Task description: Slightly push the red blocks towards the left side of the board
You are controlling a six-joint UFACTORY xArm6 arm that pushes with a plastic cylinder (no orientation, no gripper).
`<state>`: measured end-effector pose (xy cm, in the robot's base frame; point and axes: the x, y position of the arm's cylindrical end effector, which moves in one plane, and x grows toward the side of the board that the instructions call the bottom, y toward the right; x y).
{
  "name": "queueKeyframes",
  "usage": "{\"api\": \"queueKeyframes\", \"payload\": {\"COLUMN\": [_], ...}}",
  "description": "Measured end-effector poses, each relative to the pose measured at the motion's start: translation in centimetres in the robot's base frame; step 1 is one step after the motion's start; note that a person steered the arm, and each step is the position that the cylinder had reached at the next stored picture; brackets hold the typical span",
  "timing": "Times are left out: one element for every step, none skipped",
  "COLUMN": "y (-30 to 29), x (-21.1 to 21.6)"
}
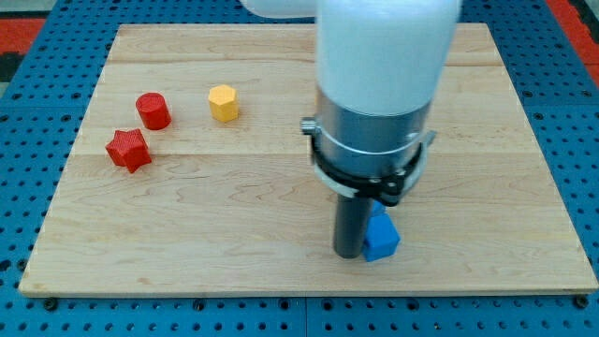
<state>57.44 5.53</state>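
Our tip (351,253), no pincer fitted, touches one blue block (381,236); next we swing toward ten o'clock behind the red cylinder (153,110) and red star (128,150).

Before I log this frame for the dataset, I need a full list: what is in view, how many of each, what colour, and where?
Board: one, light wood, fills most of the view.
Pegboard: one, blue, under and around the board.
Red cylinder: one, red, the view's upper left.
Red star: one, red, just below-left of the red cylinder.
Yellow block: one, yellow, hexagon-like, right of the red cylinder.
Blue blocks: two, blue, lower centre-right, against the rod, partly hidden.
Arm: one, white and grey, top centre.
My tip: one, dark, touching one blue block's left side, far from the red blocks.
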Motion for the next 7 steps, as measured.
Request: {"api": "queueKeyframes", "payload": {"y": [0.8, -4.9, -4.7, -1.9, -0.6, -0.5, 0.8], "x": [0.0, -0.4, -5.0, -8.8, -10.0, -10.2, -10.6]}}
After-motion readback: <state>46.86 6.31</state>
